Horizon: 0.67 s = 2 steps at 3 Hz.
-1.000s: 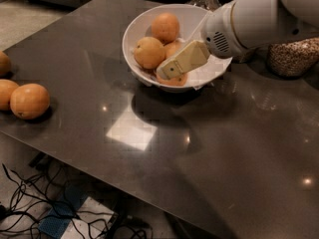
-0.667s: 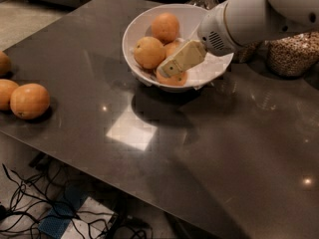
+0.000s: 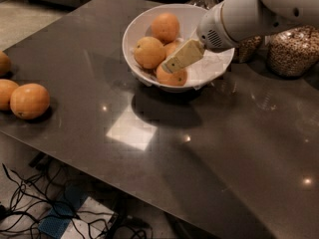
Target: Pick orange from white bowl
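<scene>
The white bowl (image 3: pixel 142 24) stands at the back middle of the dark table and holds several oranges. One orange (image 3: pixel 165 27) lies at the back, one (image 3: pixel 148 52) at the left, and one (image 3: pixel 173 77) at the front rim. A further orange (image 3: pixel 172 47) is partly hidden in the middle. My gripper (image 3: pixel 179 59), cream-coloured at the end of the white arm (image 3: pixel 249 14), reaches in from the upper right. It lies over the top of the front orange and covers part of it.
Three loose oranges (image 3: pixel 30 101) lie near the table's left edge. Glass jars of grains (image 3: pixel 294 51) stand behind the bowl at the back right, under the arm. Cables (image 3: pixel 30 203) lie on the floor below the table's front edge.
The arm's white wrist has shifted slightly to the left. The gripper stays in the bowl over the front orange, and the oranges have not visibly moved.
</scene>
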Motion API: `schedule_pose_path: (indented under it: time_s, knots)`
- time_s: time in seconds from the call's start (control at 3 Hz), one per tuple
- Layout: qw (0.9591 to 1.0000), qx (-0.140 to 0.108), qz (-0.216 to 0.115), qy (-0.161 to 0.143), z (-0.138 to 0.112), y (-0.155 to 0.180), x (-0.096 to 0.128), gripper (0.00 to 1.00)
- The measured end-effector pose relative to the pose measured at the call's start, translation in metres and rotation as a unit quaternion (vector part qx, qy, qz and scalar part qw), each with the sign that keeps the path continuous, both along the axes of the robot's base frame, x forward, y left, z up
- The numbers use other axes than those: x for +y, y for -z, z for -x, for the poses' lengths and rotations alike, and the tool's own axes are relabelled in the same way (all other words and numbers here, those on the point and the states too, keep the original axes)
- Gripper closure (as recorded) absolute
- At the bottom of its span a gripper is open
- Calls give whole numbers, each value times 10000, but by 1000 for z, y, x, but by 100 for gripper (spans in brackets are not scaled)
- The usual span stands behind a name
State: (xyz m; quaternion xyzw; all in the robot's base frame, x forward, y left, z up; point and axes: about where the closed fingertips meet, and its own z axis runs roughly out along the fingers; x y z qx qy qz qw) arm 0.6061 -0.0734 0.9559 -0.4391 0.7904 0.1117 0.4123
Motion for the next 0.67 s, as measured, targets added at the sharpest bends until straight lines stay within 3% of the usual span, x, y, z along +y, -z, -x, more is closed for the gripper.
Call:
schedule_pose_path:
  time_s: [0.67]
  knots:
    - [9995, 237, -162, 144, -14, 14, -3, 28]
